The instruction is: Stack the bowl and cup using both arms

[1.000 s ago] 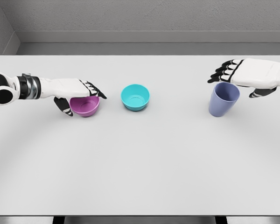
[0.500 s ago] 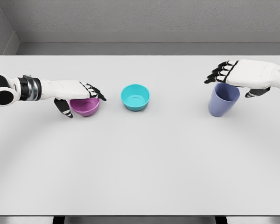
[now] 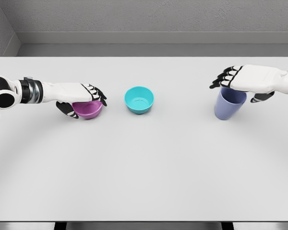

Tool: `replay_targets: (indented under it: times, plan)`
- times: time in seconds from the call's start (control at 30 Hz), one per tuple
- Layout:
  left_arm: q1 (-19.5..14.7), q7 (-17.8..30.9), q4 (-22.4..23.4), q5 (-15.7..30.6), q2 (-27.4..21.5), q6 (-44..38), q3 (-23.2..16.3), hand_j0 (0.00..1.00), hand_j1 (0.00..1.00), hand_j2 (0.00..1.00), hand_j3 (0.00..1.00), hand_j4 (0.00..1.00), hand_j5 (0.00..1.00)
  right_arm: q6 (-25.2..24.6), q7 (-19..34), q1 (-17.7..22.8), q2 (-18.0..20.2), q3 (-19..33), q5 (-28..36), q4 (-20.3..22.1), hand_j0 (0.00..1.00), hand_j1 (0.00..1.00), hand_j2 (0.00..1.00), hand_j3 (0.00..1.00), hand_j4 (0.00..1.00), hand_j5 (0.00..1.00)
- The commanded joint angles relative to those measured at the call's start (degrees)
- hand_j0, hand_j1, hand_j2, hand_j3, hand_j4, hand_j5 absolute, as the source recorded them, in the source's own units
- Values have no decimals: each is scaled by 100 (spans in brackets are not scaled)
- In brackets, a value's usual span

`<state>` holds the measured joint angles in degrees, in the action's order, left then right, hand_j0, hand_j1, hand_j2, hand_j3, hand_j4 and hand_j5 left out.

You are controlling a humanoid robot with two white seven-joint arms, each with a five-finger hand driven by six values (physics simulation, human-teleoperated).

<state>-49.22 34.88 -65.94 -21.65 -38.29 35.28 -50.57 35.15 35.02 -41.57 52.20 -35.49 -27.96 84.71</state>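
Observation:
A purple bowl (image 3: 89,111) sits on the white table (image 3: 144,172) at the left. My left hand (image 3: 85,104) lies over it, fingers curled down over its right rim and thumb pressed against its near left side. A teal bowl (image 3: 139,99) stands alone in the middle, just right of the purple one. At the right stands an upright blue-violet cup (image 3: 228,108). My right hand (image 3: 241,87) hovers flat just over its mouth, fingers spread toward the left and thumb hanging off to the right, holding nothing. The hand hides part of the cup's rim.
A grey wall (image 3: 144,19) runs behind the table's far edge. The table's front edge runs along the bottom of the view.
My left thumb and fingers have closed in around the purple bowl. My right hand has shifted slightly left and lower over the cup. Bowls and cup have not moved.

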Motion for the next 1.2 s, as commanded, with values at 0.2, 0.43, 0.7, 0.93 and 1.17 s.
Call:
replay_targets:
  times: [0.2,0.43,0.7,0.93,1.17]
  plan:
    - [-176,12,-51,82,164,-28,4,64,64,64,64,64,64,-15,-2,-35,-70,-81,-16,-122,100,100,100,100,100,100]
    - [-492,12,-59,90,401,-28,4,64,64,64,64,64,64,-15,-2,-35,-70,-133,-16,-122,100,100,100,100,100,100]
    - [-817,12,-51,73,902,-28,4,64,64,64,64,64,64,-15,-2,-35,-79,-239,-25,-174,100,100,100,100,100,100]
    - [-976,12,-24,73,1227,-28,-119,64,64,64,64,64,64,-15,-2,-44,-114,-239,-131,-254,100,100,100,100,100,100]
    - [-1002,12,-24,64,1254,-28,-128,64,64,64,64,64,64,-15,-2,-79,-114,-248,-131,-271,100,100,100,100,100,100]
